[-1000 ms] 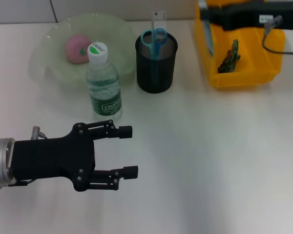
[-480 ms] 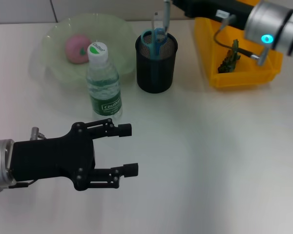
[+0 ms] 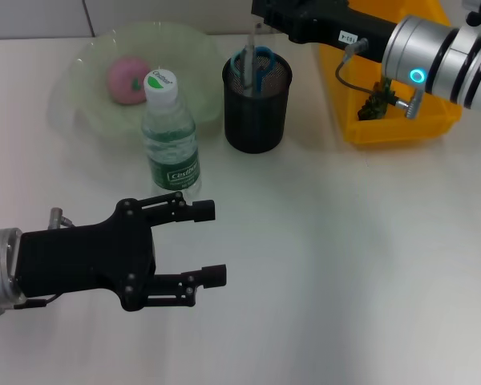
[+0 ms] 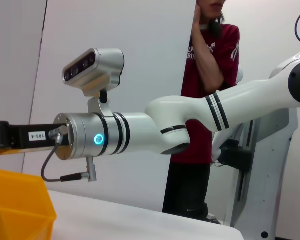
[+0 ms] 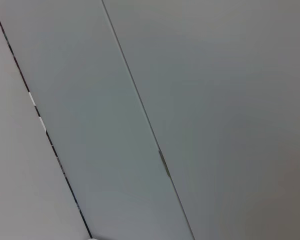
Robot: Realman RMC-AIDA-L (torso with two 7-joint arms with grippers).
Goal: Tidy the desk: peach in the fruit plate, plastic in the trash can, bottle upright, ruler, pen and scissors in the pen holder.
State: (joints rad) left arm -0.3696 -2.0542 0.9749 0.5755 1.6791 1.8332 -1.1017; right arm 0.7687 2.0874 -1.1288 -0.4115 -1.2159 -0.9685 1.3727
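Pen [image 3: 252, 50] stands near-vertical, long axis upright, lower end inside black mesh pen holder [image 3: 256, 104], beside blue-handled scissors [image 3: 261, 61]; right gripper [image 3: 266, 14] reaches in above holder at pen's upper end, fingers' state cannot be told; judged step: dropping pen into holder; best kept vertical, clear of scissors, released low; left gripper [image 3: 210, 245] hovers over desk [image 3: 345, 257] near upright bottle [image 3: 169, 136], fingers spread, empty.
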